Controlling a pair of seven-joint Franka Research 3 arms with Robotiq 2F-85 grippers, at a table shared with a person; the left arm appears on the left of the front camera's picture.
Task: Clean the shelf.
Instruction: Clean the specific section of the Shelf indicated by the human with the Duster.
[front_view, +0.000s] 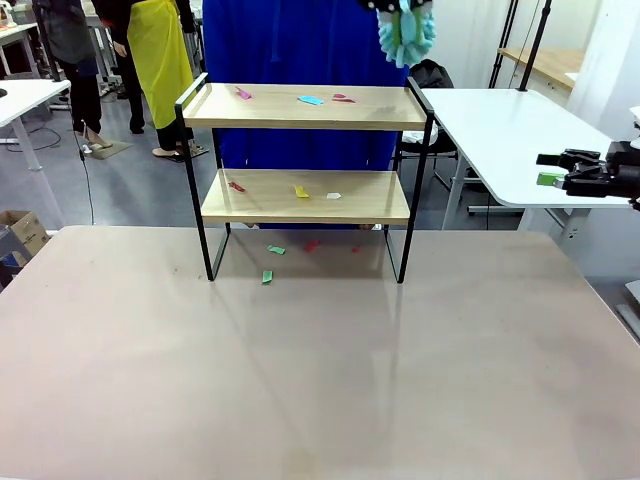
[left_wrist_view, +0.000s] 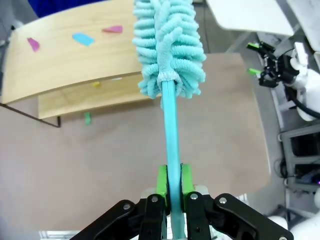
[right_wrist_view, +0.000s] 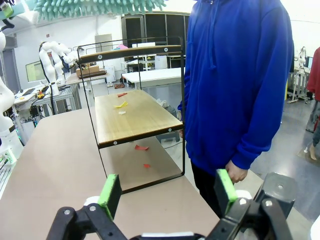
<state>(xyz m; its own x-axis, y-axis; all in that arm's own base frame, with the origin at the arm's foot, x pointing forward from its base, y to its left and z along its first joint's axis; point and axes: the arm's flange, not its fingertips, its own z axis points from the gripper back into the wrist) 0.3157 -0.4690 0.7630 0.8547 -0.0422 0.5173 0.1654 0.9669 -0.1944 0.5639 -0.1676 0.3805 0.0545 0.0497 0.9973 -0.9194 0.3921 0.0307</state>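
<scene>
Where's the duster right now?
In the front view, the duster hangs above the right end of the shelf top board, its handle clamped in the left claw.

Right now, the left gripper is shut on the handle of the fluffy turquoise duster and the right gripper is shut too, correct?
Not quite. The right gripper stands open and empty, as the right wrist view shows. The left gripper is shut on the handle of the fluffy turquoise duster.

Shelf (front_view: 360, 197): matt wood boards, black metal frame; duster (left_wrist_view: 170, 45) fluffy.
</scene>
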